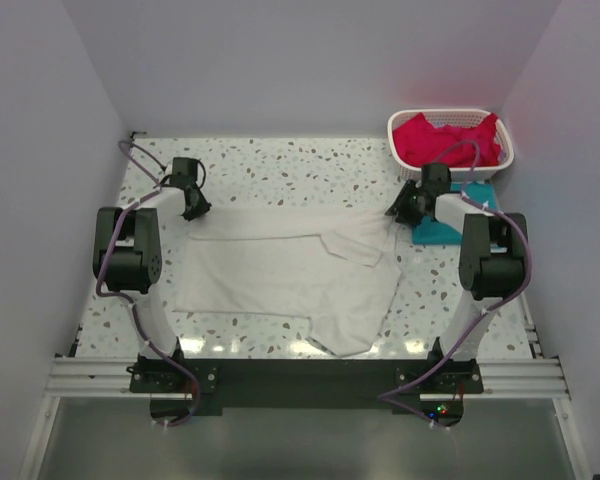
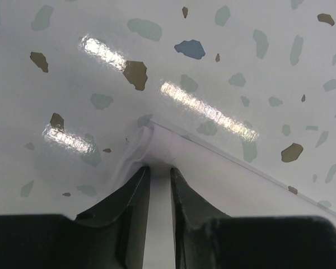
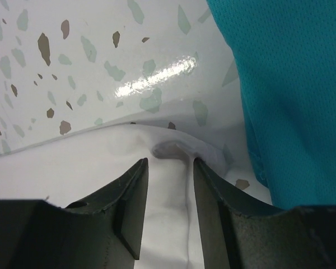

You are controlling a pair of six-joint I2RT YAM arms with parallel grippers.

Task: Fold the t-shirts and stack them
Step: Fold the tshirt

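Left hand [image 2: 157, 170] is over the white t-shirt's 10 o'clock corner, fingers still apart, right hand [image 3: 168, 162] at 2 o'clock beside the teal t-shirt [image 3: 291, 84]; bare table [image 1: 280, 165] stretches toward 12.

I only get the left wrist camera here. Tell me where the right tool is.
Observer: The right tool is down on the far right corner of the white t-shirt, jaws apart around a pucker of cloth. I can't tell whether it grips.
Operator: Report what lies next to it.
Observer: A teal t-shirt lies just to its right, close to that corner.
Operator: Now give me the rest of the laundry.
Observer: Red-pink t-shirts sit heaped in the white basket at the far right corner of the table.
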